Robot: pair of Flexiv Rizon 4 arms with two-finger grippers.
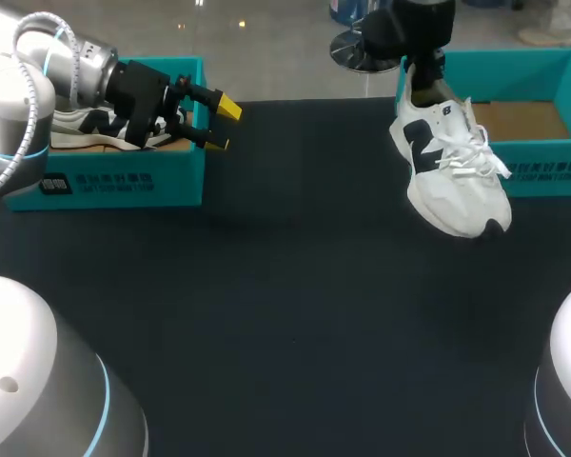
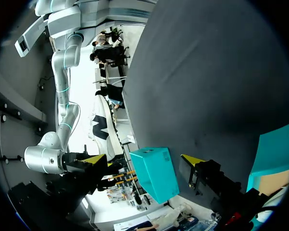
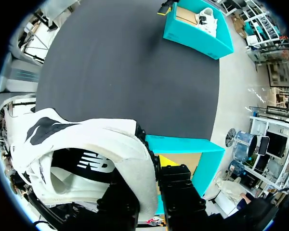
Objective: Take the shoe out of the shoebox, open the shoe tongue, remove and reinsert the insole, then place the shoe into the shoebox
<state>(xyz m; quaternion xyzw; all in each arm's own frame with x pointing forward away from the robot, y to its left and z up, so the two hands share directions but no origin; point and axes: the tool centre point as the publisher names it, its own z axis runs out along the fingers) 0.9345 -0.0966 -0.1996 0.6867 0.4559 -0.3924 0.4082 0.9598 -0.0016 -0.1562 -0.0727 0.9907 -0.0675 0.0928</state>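
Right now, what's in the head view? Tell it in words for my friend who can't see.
The right gripper holds a white shoe by its heel, toe down, in front of the right teal shoebox. The left gripper hangs open by the left teal shoebox, where another shoe lies.

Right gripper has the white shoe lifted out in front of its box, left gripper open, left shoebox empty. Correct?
Not empty: the head view shows a second shoe in the left shoebox. The right gripper does hold the white shoe; the left gripper is open.
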